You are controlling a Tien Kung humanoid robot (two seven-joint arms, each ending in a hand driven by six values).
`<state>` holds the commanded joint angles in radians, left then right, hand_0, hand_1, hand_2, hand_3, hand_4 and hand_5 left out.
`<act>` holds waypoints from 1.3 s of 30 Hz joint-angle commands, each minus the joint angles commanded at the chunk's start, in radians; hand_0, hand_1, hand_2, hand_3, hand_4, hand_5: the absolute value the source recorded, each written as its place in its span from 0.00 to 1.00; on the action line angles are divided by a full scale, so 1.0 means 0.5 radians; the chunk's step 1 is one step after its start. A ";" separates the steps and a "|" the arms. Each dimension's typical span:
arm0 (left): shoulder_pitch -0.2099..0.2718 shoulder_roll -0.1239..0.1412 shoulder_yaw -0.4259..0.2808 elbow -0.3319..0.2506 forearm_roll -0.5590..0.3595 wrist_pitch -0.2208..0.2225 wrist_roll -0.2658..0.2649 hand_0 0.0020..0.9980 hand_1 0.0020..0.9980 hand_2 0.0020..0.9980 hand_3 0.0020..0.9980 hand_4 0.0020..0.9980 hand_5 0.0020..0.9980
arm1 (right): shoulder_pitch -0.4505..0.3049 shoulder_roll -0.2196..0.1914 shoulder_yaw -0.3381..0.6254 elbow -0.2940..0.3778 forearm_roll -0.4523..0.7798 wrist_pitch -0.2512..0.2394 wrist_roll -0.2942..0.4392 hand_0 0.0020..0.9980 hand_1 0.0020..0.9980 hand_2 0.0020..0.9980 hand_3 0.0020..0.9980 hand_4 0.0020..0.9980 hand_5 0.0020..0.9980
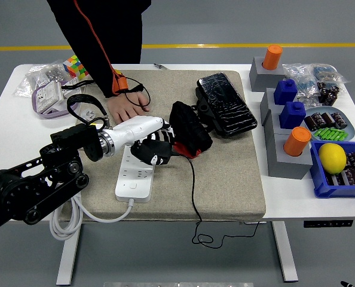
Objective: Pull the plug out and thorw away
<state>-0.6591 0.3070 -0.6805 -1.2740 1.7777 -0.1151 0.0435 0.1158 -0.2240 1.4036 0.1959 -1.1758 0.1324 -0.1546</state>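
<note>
Now, left hand (149, 136): fingers curled round the black plug (152, 153)
plug: lifted just clear of the white power strip (135, 177), over its far end
person's hand (127, 107): flat on beige mat (225, 173)

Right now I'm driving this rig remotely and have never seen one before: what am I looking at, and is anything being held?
One picture, from a camera high on the robot, looking down over a white table. The black arm entering from the left ends in the left hand, whose fingers are closed around a black plug. The plug sits tilted at the top of a white power strip on a beige mat; its cord trails off the near edge. A person's hand presses the mat opposite. The right arm is out of view.
</note>
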 joint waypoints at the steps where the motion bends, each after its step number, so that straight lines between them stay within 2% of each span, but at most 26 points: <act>1: 0.000 0.001 -0.002 -0.041 0.000 0.008 -0.008 0.32 0.35 0.43 0.54 0.62 0.00 | -0.001 -0.001 -0.001 -0.001 -0.001 0.000 0.000 0.63 0.68 0.68 0.60 1.00 0.46; 4: -0.006 -0.011 0.016 -0.125 -0.026 0.035 -0.029 0.32 0.35 0.43 0.54 0.62 0.00 | 0.001 -0.001 -0.005 0.000 0.002 0.001 0.000 0.63 0.68 0.68 0.60 1.00 0.46; 8: -0.036 -0.053 0.100 -0.113 -0.122 0.098 -0.074 0.32 0.35 0.43 0.54 0.62 0.00 | 0.005 -0.001 -0.011 0.000 0.006 0.001 0.000 0.63 0.68 0.68 0.60 1.00 0.46; 15: -0.120 -0.159 0.310 0.065 -0.270 0.280 -0.206 0.33 0.35 0.44 0.55 0.62 0.00 | 0.012 -0.008 -0.037 -0.001 0.014 0.001 -0.001 0.63 0.68 0.68 0.60 1.00 0.46; 20: -0.161 -0.215 0.442 0.207 -0.336 0.365 -0.264 0.34 0.36 0.44 0.57 0.62 0.00 | 0.016 -0.012 -0.062 -0.002 0.022 0.001 -0.001 0.63 0.68 0.68 0.60 1.00 0.46; 22: -0.164 -0.234 0.476 0.265 -0.358 0.369 -0.267 0.34 0.36 0.44 0.57 0.62 0.00 | 0.018 -0.013 -0.070 -0.003 0.023 0.001 -0.001 0.63 0.68 0.68 0.60 1.00 0.46; 24: -0.158 -0.242 0.493 0.299 -0.395 0.384 -0.279 0.37 0.37 0.44 0.57 0.66 0.00 | 0.018 -0.014 -0.078 -0.003 0.025 0.001 -0.001 0.63 0.68 0.68 0.60 1.00 0.45; 29: -0.142 -0.259 0.515 0.366 -0.520 0.432 -0.337 0.37 0.37 0.44 0.57 0.66 0.00 | 0.020 -0.017 -0.088 -0.004 0.027 0.001 -0.001 0.63 0.68 0.68 0.60 1.00 0.45; 30: -0.140 -0.260 0.518 0.371 -0.526 0.436 -0.345 0.43 0.41 0.46 0.55 0.75 0.00 | 0.020 -0.018 -0.089 -0.004 0.027 0.001 -0.001 0.63 0.68 0.68 0.60 1.00 0.45; 35: -0.129 -0.256 0.526 0.383 -0.513 0.438 -0.352 0.43 0.41 0.46 0.55 0.75 0.00 | 0.023 -0.021 -0.092 -0.001 0.027 -0.001 -0.001 0.63 0.68 0.68 0.60 1.00 0.45; 36: -0.125 -0.254 0.526 0.383 -0.514 0.436 -0.354 0.58 0.54 0.53 0.64 0.87 0.00 | 0.023 -0.021 -0.094 -0.001 0.029 -0.001 0.000 0.64 0.68 0.68 0.60 1.00 0.45; 39: -0.121 -0.252 0.531 0.384 -0.505 0.440 -0.364 0.58 0.54 0.53 0.64 0.87 0.00 | 0.021 -0.020 -0.095 -0.002 0.028 -0.001 -0.001 0.64 0.68 0.68 0.60 1.00 0.45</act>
<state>-0.7194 0.1812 -0.4152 -1.0820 1.5250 0.1048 -0.1388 0.1264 -0.2342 1.3562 0.1948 -1.1620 0.1322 -0.1550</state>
